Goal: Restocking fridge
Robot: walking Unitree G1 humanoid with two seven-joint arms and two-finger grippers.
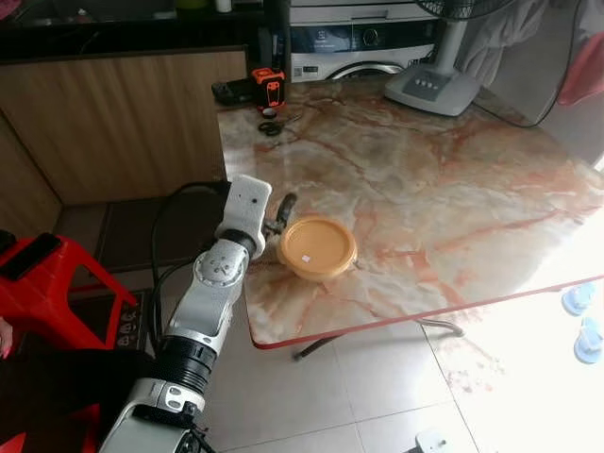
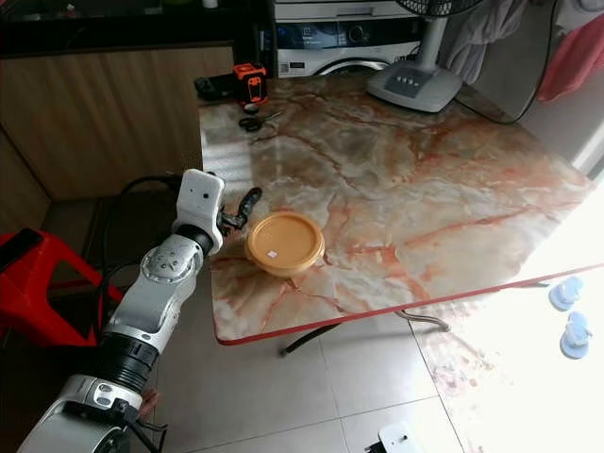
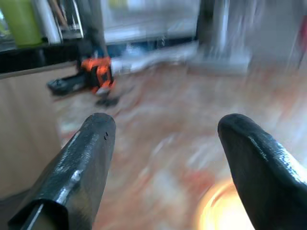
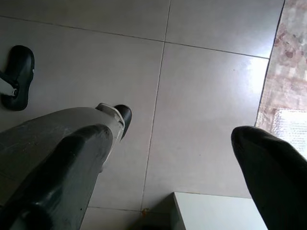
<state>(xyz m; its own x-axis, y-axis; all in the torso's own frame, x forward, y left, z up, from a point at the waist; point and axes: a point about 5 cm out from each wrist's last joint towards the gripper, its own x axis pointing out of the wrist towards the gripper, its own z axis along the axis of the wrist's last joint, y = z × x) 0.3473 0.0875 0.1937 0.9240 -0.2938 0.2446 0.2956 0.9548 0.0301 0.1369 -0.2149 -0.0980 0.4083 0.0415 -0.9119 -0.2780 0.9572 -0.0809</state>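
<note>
A round orange lidded container (image 1: 317,246) sits near the front left corner of the marble table (image 1: 444,179). My left gripper (image 1: 280,216) reaches over the table's left edge, just left of the container, and its fingers (image 3: 76,167) stand open with nothing between them. The wrist view is blurred; the container's orange glow (image 3: 225,211) lies under the tip of one finger. My right gripper (image 4: 172,163) hangs over the tiled floor with its two fingers wide apart and empty.
An orange and black tool (image 1: 268,89) and a pair of scissors (image 1: 272,125) lie at the table's far left corner. A fan base (image 1: 434,90) stands at the back. A red stool (image 1: 47,283) is at my left. A washing machine (image 1: 363,42) is behind the table.
</note>
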